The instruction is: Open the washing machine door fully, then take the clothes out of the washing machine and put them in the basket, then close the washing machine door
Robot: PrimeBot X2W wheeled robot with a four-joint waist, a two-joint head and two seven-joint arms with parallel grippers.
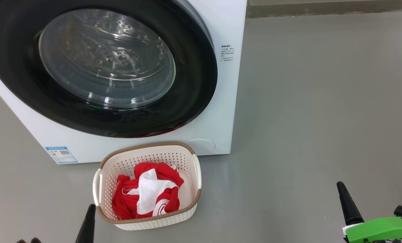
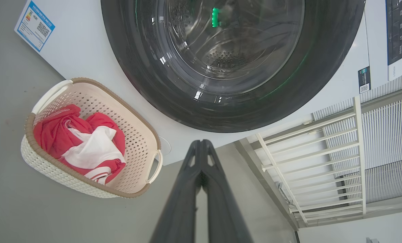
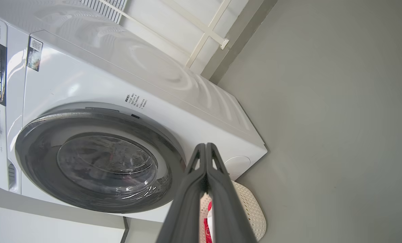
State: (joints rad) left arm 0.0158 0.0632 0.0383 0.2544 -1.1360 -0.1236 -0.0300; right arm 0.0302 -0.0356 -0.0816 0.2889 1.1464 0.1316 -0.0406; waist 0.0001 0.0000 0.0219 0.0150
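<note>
Lying crumpled in perforated basket (image 1: 164,221), red clothes (image 1: 125,202)

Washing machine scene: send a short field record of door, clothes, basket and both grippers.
round black-rimmed glass washing machine door: closed on white boxy washing machine
cream perforated plastic basket: on grey floor, before machine
red-and-white fabric clothes: bunched inside basket
left gripper: shut, empty
right gripper: shut, empty
</note>
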